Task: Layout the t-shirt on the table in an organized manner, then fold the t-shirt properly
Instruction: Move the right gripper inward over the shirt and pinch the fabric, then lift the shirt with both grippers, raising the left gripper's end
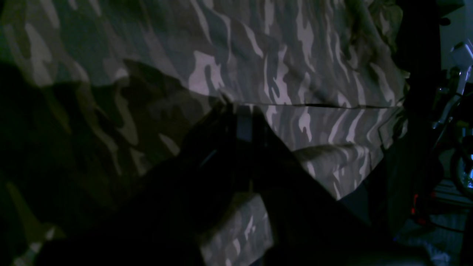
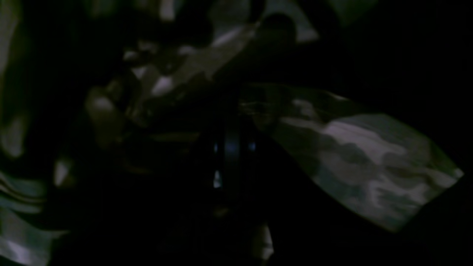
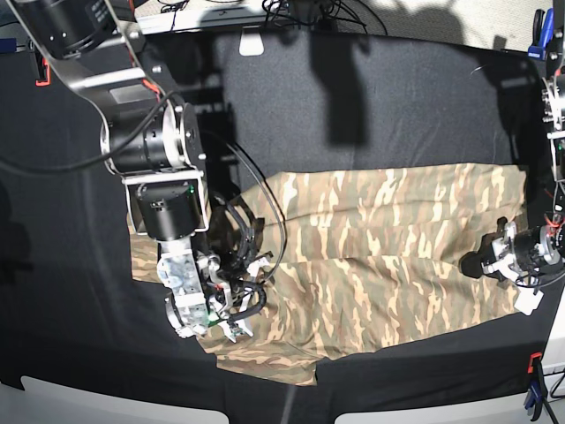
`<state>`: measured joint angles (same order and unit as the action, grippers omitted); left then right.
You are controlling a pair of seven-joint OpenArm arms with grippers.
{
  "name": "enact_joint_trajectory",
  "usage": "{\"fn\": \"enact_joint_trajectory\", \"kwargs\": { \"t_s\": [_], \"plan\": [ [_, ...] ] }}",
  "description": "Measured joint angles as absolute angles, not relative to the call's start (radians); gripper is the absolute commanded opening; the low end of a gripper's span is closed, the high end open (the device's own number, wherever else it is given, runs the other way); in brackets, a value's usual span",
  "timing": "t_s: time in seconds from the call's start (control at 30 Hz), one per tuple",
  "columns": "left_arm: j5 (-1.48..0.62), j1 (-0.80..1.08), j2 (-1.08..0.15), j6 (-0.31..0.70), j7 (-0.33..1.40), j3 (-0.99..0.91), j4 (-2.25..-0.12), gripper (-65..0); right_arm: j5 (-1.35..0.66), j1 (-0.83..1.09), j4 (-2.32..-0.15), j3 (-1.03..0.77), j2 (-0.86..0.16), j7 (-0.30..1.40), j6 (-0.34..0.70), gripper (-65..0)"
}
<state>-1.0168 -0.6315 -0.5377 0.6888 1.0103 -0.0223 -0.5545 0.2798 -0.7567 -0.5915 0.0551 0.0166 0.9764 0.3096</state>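
The camouflage t-shirt [image 3: 380,256] lies spread across the middle of the black table [image 3: 371,97], with a crease running along its length. At the shirt's right end, my left gripper [image 3: 470,265] is raised above the table. In the left wrist view its dark fingers [image 1: 242,111] meet, shut on a fold edge of the t-shirt [image 1: 288,55]. My right gripper [image 3: 231,331] is down at the shirt's lower left corner. The right wrist view is very dark; there the right gripper [image 2: 232,111] is closed into bunched t-shirt fabric [image 2: 369,159], and a flap hangs off to one side.
A blue clamp [image 3: 537,35] sits at the far right corner, a red clamp [image 3: 41,71] at the far left edge, and another clamp [image 3: 531,389] at the near right. Cables [image 3: 300,11] run along the back. The light rim [image 3: 88,402] borders the front.
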Motion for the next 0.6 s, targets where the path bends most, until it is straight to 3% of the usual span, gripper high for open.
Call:
{"fn": "enact_joint_trajectory", "kwargs": {
  "t_s": [0.13, 0.23, 0.37, 0.6],
  "plan": [
    [-1.021, -0.632, -0.538, 0.689, 1.01, -0.022, -0.554, -65.0, 0.288, -0.768, -0.591, 0.056, -0.015, 0.935, 0.312, -65.0],
    [-1.163, -0.63, -0.538, 0.686, 1.079, -0.022, -0.554, -65.0, 0.261, -0.782, -0.592, 0.056, -0.064, 0.922, 0.313, -65.0],
    [-1.383, -0.63, -0.537, 0.69, 1.23, -0.022, -0.554, -65.0, 0.083, -0.789, -0.593, 0.056, -0.115, 0.929, 0.484, -65.0],
    [-1.402, -0.629, -0.538, 0.689, 1.257, -0.022, -0.554, -65.0, -0.062, -0.784, -0.611, 0.056, -0.128, 0.913, 0.656, -65.0]
  ]
}}
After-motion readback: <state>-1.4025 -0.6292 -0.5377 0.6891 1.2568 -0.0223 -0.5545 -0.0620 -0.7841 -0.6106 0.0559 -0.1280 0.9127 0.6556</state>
